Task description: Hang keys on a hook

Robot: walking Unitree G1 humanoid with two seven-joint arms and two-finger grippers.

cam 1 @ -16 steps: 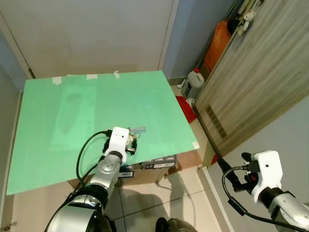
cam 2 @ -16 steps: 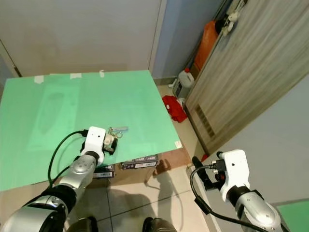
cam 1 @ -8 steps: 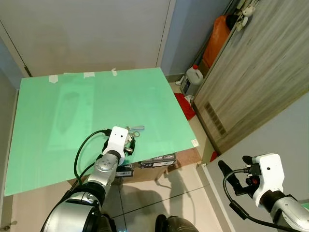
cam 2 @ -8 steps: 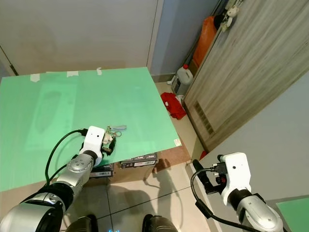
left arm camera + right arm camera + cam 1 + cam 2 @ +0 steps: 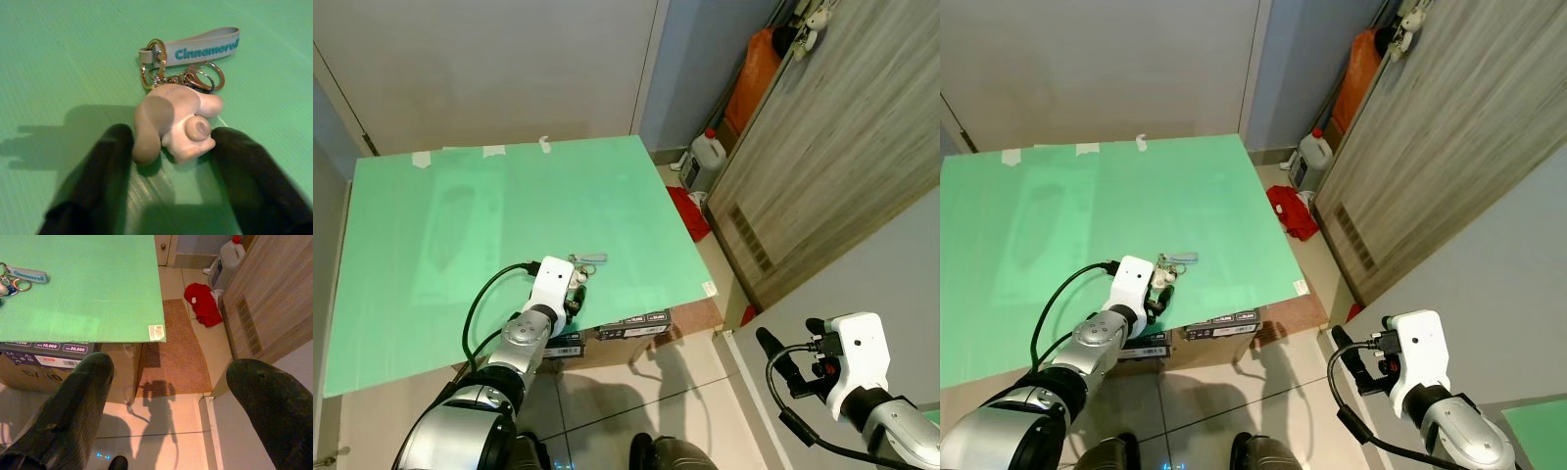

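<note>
Left gripper (image 5: 171,161) hovers over the green board (image 5: 460,225), its 2 fingers spread either side of the keys (image 5: 178,112), not yet closed. Closing squarely on the molded charm should secure them.

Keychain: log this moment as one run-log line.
left gripper open, straddling molded keychain | keychain flat on green board, ungrasped | right gripper open, idle above floor
</note>
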